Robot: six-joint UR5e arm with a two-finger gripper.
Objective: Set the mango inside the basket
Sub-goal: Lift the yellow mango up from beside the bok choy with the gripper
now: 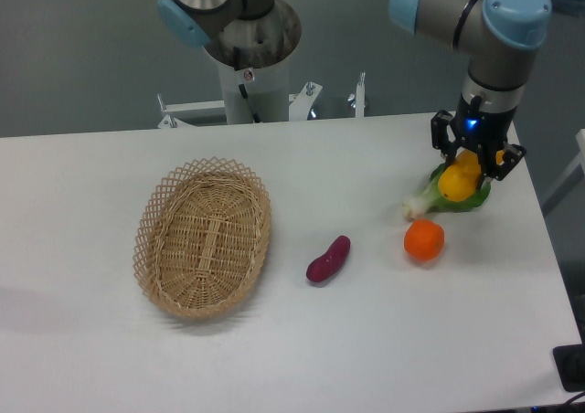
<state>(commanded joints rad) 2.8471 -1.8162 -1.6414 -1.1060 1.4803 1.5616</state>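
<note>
The mango (458, 181) is yellow-orange and is held tilted in the air above the far right of the table, its upper end between the fingers of my gripper (471, 168). The gripper points straight down and is shut on the mango, and the fruit hides its fingertips. The mango's lower end is just over a green leafy vegetable (442, 201). The basket (203, 239), oval tan wicker, lies empty at the left of the table, far from the gripper.
A round orange fruit (424, 239) lies just in front of the gripper. A small purple tuber (328, 259) sits between the orange and the basket. The table's right edge is close to the gripper. The robot base stands behind the table.
</note>
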